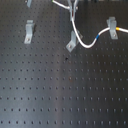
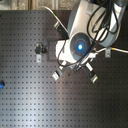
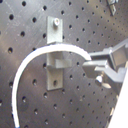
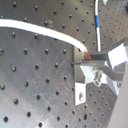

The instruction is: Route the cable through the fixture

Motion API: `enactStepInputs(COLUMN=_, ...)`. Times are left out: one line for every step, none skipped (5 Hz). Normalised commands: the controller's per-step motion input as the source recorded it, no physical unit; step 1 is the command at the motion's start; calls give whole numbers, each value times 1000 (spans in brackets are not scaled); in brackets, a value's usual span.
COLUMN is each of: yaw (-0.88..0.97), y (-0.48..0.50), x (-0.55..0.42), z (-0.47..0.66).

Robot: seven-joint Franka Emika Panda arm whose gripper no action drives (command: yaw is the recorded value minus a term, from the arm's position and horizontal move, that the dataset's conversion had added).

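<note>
The gripper (image 3: 92, 66) pinches the cable (image 3: 37, 56) and drapes it across the top of the fixture (image 3: 54, 60), but seating looks unfinished, since the cord appears unseated in the notch.

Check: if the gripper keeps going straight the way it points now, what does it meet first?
Probably the fixture: in the first wrist view the gripper, shut on the cable, points at the clip's notch. The gap is hard to judge.
</note>
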Motion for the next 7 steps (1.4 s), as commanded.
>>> enactStepInputs(yaw=0, y=-63, x=-149, z=107)
enactStepInputs(yaw=0, y=-11, x=0, z=0)
enactStepInputs(yaw=6, y=-58, x=-101, z=94)
enactStepInputs(yaw=29, y=-42, x=-132, z=118)
enactStepInputs(yaw=40, y=-13, x=-160, z=89)
enactStepInputs(yaw=29, y=6, x=-121, z=63)
enactStepInputs(yaw=9, y=10, x=-174, z=133)
